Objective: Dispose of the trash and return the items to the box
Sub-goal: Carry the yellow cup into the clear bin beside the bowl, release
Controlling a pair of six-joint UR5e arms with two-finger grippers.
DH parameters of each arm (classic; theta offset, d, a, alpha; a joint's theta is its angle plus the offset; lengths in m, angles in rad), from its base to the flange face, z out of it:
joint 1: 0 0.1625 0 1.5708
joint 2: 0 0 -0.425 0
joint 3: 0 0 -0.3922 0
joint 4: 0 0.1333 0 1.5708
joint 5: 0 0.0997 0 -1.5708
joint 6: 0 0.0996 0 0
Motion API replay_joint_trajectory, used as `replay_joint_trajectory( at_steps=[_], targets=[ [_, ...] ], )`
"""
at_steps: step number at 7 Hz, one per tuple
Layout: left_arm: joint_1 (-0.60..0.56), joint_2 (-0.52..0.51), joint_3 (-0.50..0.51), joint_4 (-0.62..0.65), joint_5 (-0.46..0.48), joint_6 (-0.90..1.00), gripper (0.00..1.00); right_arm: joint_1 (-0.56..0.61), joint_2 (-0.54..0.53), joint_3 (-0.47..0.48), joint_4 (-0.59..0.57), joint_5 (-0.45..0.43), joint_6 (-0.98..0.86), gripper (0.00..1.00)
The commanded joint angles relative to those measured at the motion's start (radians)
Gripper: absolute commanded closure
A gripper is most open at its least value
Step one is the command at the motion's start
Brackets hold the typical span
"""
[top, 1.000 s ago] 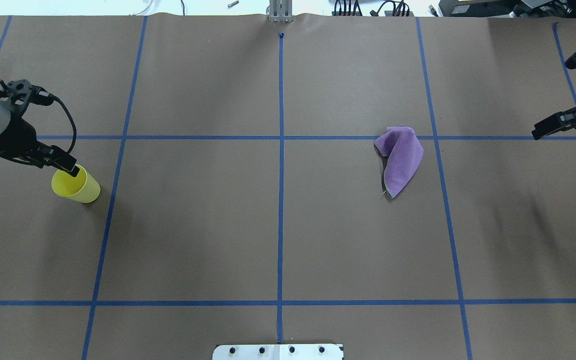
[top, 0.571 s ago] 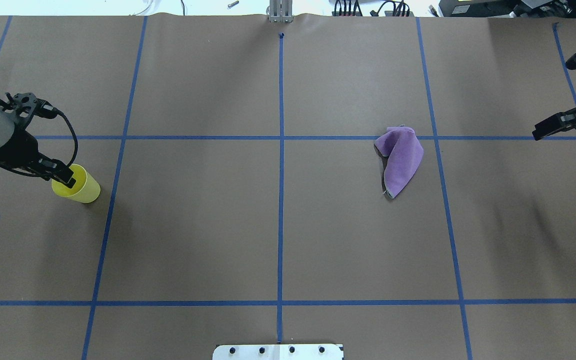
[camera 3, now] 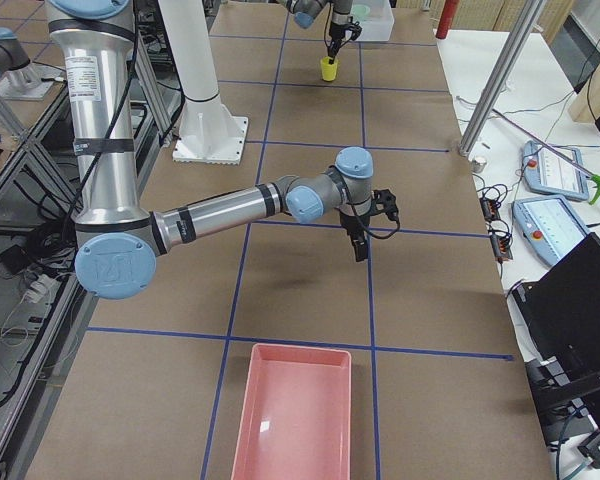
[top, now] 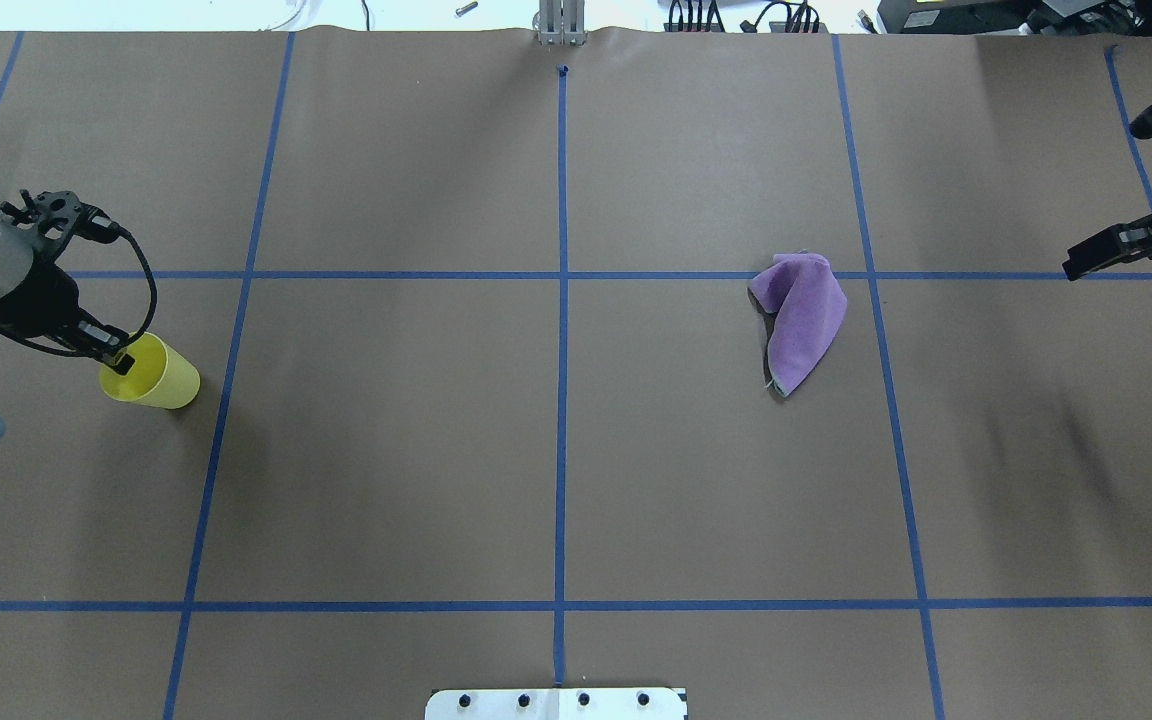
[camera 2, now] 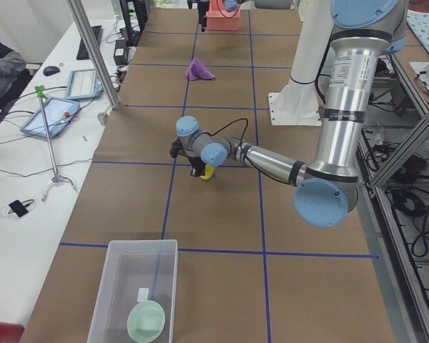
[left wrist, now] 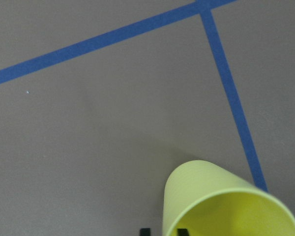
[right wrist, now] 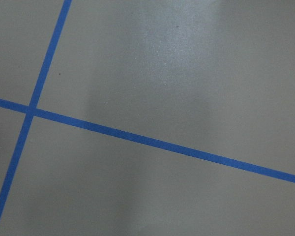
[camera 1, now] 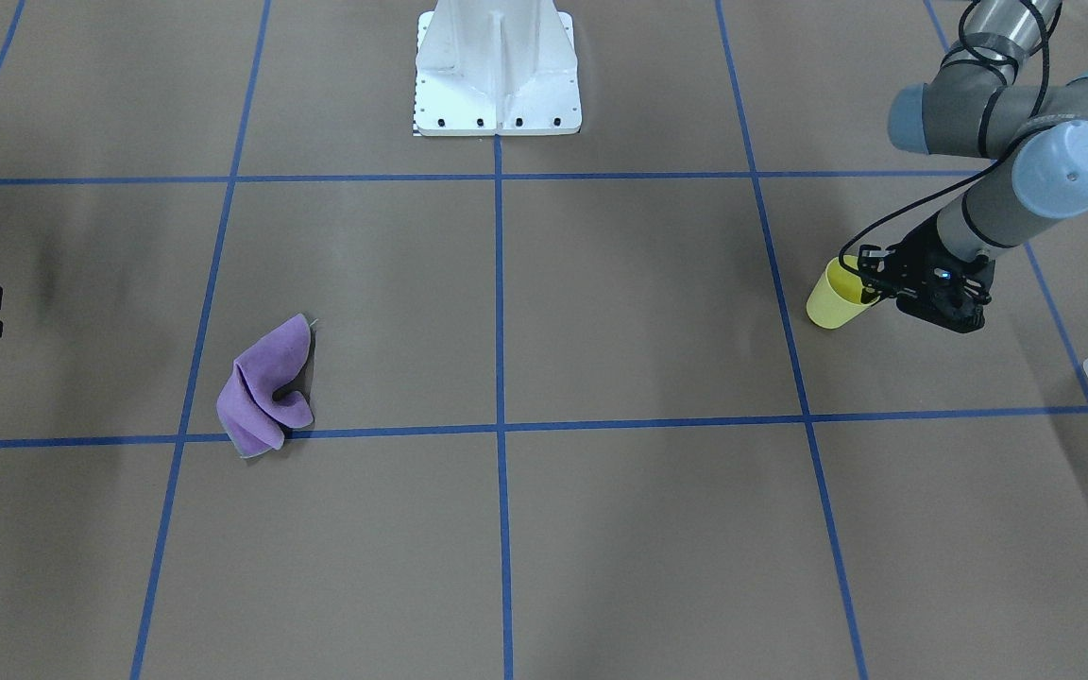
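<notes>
The box [camera 2: 129, 268] holds the mint-green bowl [camera 2: 146, 321] — one item home. The purple cloth [top: 801, 320] lies untouched. The yellow cup [top: 161, 378], well short of the box, seems clenched at its rim by the left tool [top: 121, 360] — the right tool is empty, though whether it is open or closed I cannot tell.

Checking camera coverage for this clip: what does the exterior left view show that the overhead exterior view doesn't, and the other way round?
Only exterior left: the translucent bin at the table's near end, the mint-green bowl inside it, and a pink tray at the far end. Only overhead: one finger of the left gripper inside the mouth of the yellow cup. Both: the cup, the left gripper at it, and the purple cloth.
</notes>
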State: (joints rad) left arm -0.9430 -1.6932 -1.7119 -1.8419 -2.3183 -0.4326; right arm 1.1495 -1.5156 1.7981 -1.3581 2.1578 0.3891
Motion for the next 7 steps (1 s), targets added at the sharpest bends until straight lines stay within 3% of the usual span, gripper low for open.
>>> replay_joint_trajectory(
  at_steps=[1,3,4,5,6,7],
  targets=[
    [-0.076,0.012,-0.048,0.012,-0.079,-0.012,1.0,-0.004,0.002,0.001,0.001,0.0,0.016,0.0],
    [-0.295,0.01,-0.037,0.086,-0.121,0.077,1.0,-0.008,0.005,0.001,0.001,-0.001,0.017,0.0],
    [-0.403,0.004,-0.006,0.23,-0.115,0.301,1.0,-0.013,0.005,0.0,0.001,-0.003,0.017,0.0],
    [-0.487,-0.044,0.058,0.365,-0.083,0.533,1.0,-0.014,0.005,0.0,0.001,-0.001,0.019,0.0],
    [-0.563,-0.11,0.175,0.383,-0.003,0.68,1.0,-0.016,0.006,-0.002,0.001,-0.001,0.017,0.0],
    [-0.61,-0.176,0.334,0.369,0.005,0.786,1.0,-0.017,0.006,-0.002,0.001,-0.003,0.019,0.0]
  ],
)
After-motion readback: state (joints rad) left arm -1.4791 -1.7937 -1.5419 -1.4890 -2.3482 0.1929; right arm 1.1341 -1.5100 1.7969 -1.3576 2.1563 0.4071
